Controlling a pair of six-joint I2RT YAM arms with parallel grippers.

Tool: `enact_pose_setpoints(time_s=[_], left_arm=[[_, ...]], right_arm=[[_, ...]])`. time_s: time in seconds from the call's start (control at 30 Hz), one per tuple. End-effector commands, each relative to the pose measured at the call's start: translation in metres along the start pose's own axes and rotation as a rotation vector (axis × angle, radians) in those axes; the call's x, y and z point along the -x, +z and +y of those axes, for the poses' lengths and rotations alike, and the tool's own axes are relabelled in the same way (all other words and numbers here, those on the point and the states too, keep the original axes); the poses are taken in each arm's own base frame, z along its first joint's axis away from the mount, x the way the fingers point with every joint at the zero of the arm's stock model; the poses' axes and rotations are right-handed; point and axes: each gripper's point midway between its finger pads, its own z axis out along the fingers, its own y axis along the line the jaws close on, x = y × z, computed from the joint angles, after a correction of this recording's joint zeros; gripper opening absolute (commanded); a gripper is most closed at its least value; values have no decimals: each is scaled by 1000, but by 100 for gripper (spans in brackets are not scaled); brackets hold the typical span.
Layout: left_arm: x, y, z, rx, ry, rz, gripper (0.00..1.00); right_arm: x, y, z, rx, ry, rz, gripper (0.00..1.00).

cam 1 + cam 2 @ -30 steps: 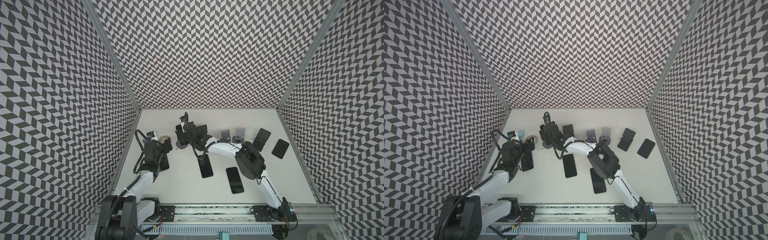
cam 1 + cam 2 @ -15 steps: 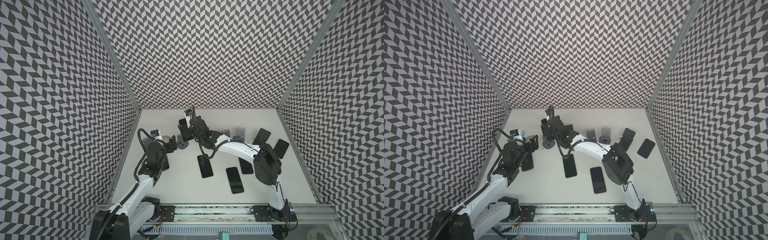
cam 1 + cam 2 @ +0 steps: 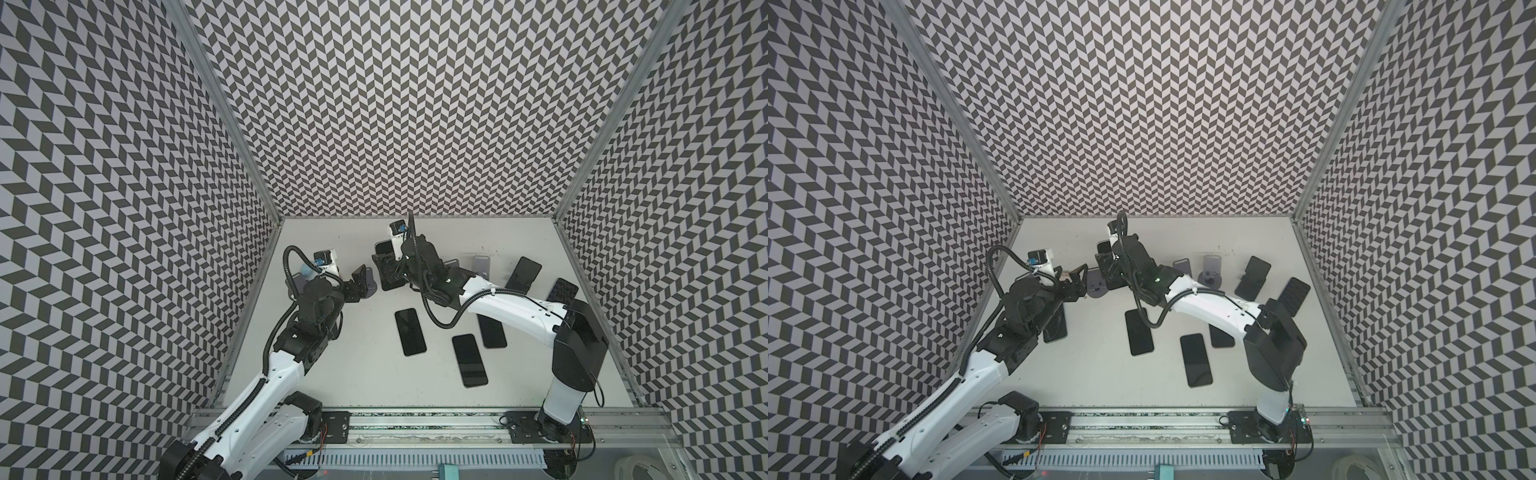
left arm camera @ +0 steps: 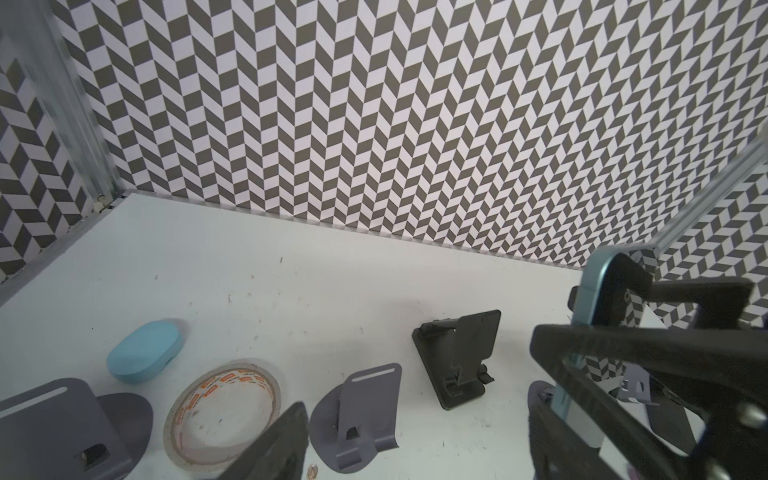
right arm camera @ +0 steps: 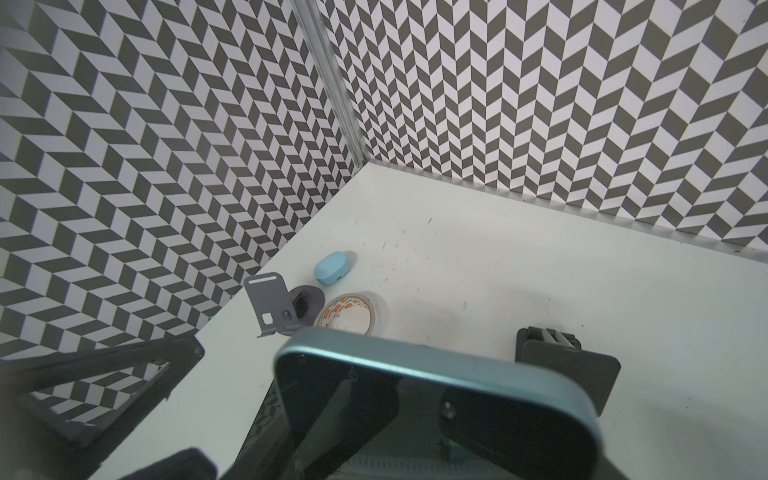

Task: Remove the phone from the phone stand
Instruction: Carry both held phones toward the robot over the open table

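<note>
The right pincer is clamped on the teal-rimmed dark-glass phone, which stands nearly upright, its long axis rising off the white table. In a top view the grey round-based phone stand sits just at this pincer's 7 o'clock, left of the phone's lower end; that end has cleared the stand's lip. The left pincer, jaws spread and empty, hovers at the stand's 9 o'clock, nearer the stand than the phone. The lift has already brought the phone off the stand.
</note>
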Motion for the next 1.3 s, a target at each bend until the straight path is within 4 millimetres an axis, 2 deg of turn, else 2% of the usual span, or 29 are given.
enact_pose_setpoints(time_s=[0.0, 0.27, 0.57, 0.77, 0.97, 1.1, 1.27], left_arm=[[4, -7, -7, 5, 28, 28, 83], [1, -19, -30, -28, 73, 90, 82], [-20, -44, -54, -140, 69, 212, 82], [-28, -61, -73, -258, 40, 273, 81], [-46, -70, -87, -362, 36, 344, 81], [-52, -79, -92, -394, 3, 385, 81], [-53, -96, -85, -388, -12, 394, 80]], right_arm=[[32, -30, 9, 41, 53, -87, 58], [24, -58, 3, 40, 83, -58, 57], [9, -78, 0, 29, 120, -2, 56], [-7, -87, 8, 20, 136, 52, 55], [-32, -94, 11, 22, 168, 137, 55], [-45, -100, 16, 24, 171, 170, 54], [-55, -103, 22, 47, 189, 179, 54]])
